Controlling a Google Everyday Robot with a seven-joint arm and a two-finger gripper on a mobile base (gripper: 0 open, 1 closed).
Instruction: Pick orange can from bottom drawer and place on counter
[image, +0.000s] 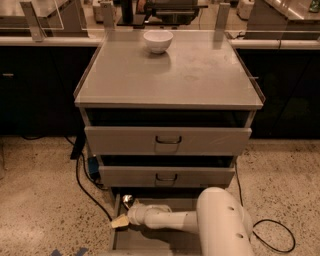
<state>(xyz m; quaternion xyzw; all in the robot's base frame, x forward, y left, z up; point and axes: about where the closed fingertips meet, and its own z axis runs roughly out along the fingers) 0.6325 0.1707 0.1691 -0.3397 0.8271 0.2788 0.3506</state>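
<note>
Single high view, looking down at counter (200, 75), mid-distance; tool (123, 218) close below, over bottom drawer (155, 241).

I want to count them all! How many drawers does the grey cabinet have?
3. The top drawer sits under the counter, the middle drawer below it, and the bottom drawer is open near the floor, with the gripper at its left edge.

The arm (175, 220) reaches low into the open bottom drawer (150, 242), with the gripper (120, 221) at the drawer's left rim. The can (127, 200) sits just behind the gripper, near the back left corner. A bowl (158, 41) stands at the counter's (190, 75) far edge.
</note>
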